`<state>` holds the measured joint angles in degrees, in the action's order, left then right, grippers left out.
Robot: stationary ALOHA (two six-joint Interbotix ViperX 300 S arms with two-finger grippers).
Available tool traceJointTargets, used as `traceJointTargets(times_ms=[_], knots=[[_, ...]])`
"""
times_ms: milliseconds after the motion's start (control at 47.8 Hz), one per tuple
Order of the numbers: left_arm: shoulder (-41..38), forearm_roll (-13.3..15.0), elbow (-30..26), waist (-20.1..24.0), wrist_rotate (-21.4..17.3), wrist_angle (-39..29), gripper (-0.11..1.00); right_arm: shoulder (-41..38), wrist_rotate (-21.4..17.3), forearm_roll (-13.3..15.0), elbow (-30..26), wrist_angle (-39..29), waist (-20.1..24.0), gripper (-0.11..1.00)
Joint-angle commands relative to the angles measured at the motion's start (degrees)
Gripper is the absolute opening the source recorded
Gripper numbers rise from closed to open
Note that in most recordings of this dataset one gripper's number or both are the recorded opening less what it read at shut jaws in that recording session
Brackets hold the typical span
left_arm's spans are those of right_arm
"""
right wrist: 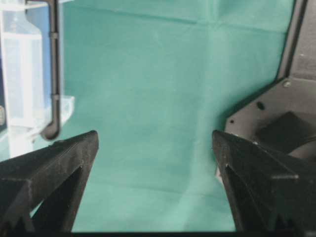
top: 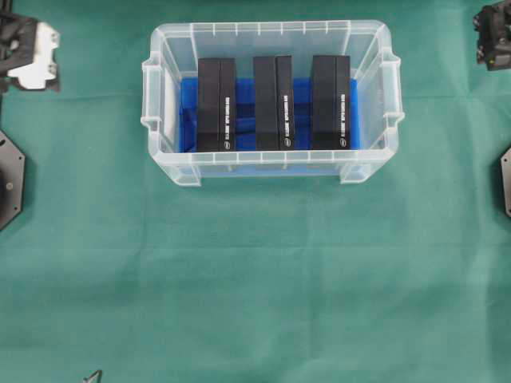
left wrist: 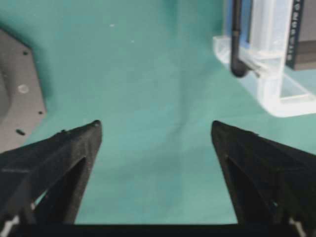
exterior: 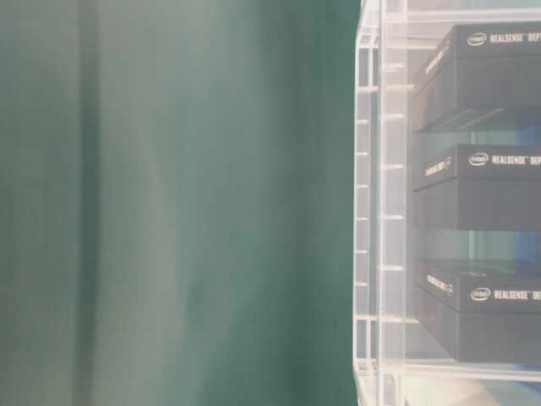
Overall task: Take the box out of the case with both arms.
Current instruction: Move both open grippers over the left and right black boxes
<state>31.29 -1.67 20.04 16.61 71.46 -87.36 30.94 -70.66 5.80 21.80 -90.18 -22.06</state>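
Note:
The clear plastic case (top: 160,120) stands at the back middle of the green cloth. On its blue liner (top: 302,88) three black boxes stand side by side: left (top: 216,104), middle (top: 273,102) and right (top: 330,102). My left arm (top: 28,49), with its white block, sits at the far left corner, well away from the case. My right arm (top: 495,36) sits at the far right corner. The left gripper (left wrist: 155,129) is open over bare cloth, with the case's corner (left wrist: 276,94) ahead to its right. The right gripper (right wrist: 154,137) is open too, with the case (right wrist: 19,74) at its left.
Green cloth (top: 255,279) covers the table. A dark arm base plate (top: 9,179) lies at the left edge and another (top: 505,182) at the right edge. In the table-level view the case wall (exterior: 380,211) fills the right side, with the boxes showing through it.

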Motion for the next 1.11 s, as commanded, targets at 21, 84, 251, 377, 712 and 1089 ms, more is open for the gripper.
traceJointTargets(times_ms=[21,84,251,377,712,1089], knots=[[-3.6,0.09,-4.22,-0.7,0.0,0.26,0.86,-1.49,-0.09,-1.05,-1.76,1.58,0.09,0.95],[-6.24,0.09,-6.59,-1.14,0.09,0.26,0.86,-3.16,-0.09,-1.14,-2.64,2.29,0.18,0.95],[-11.6,0.0,-12.13,-1.76,0.0,0.26,0.86,-8.0,-0.09,-1.32,-5.71,4.75,0.79,0.95],[-14.41,-0.09,-15.29,-1.67,0.0,0.26,0.86,-12.39,-0.18,-1.32,-9.32,7.03,1.93,0.95],[-21.53,-0.09,-21.27,-2.55,0.0,0.0,0.86,-22.85,-0.18,-1.41,-18.54,8.17,3.87,0.95],[-27.6,-0.35,-28.21,-3.6,-0.26,0.0,0.86,-29.62,-0.18,-1.32,-27.33,8.79,5.54,0.95]])
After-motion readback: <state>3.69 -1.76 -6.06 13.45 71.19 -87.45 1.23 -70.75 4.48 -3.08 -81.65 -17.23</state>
